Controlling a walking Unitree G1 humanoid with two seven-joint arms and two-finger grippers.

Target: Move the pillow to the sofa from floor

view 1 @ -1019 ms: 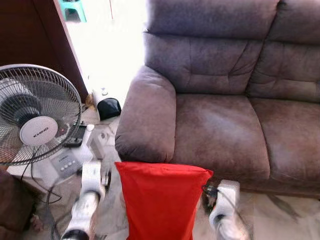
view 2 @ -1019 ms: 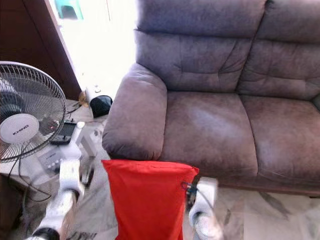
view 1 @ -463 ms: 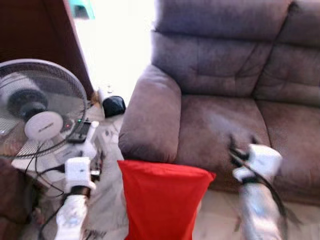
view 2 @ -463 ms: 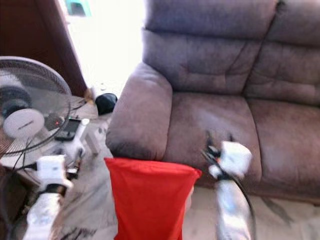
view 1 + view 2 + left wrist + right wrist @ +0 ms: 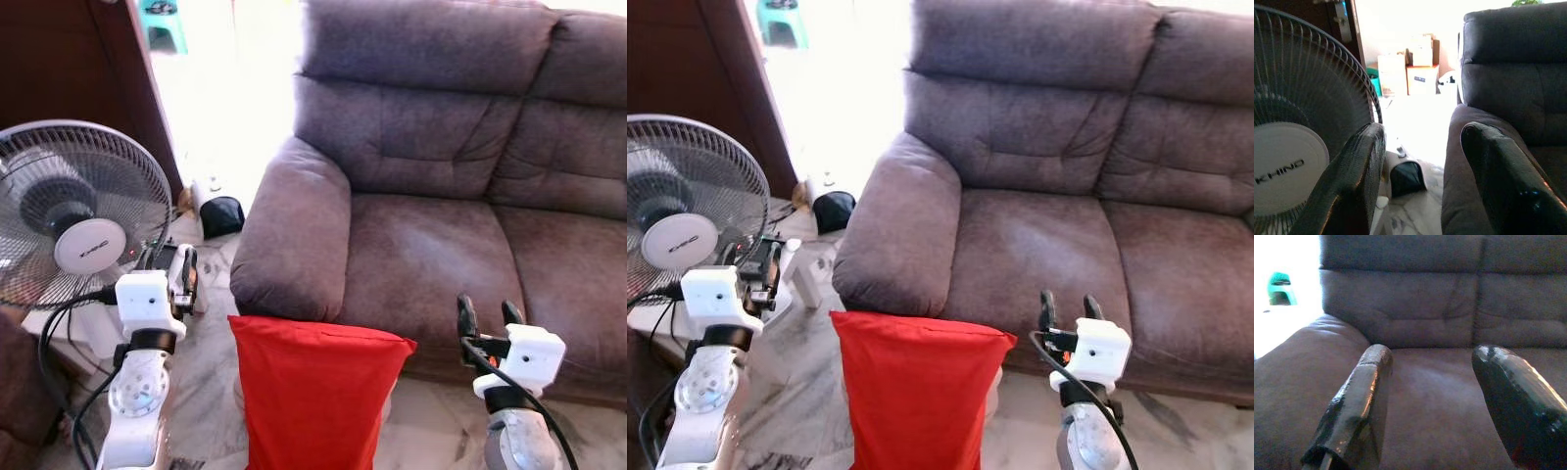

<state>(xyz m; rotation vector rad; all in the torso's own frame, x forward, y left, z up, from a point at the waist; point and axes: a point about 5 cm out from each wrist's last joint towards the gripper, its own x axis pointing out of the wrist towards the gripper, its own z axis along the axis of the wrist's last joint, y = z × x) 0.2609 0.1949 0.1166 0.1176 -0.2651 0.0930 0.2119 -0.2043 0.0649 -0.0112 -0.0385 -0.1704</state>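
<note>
Two grippers raised, both empty: left gripper [image 5: 184, 281] hovering left of the upright red fabric pillow [image 5: 313, 397], right gripper [image 5: 483, 319] to its right, fingers spread, touching nothing. Pillow standing on the floor against the grey-brown suede sofa [image 5: 431, 245] (front edge). Probably withdrawing from the pillow.

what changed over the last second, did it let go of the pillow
Both hands came away from the red pillow and rose: the left hand now hangs by the fan, the right hand before the sofa seat, both open and empty. Pillow, sofa and fan stayed put.
</note>
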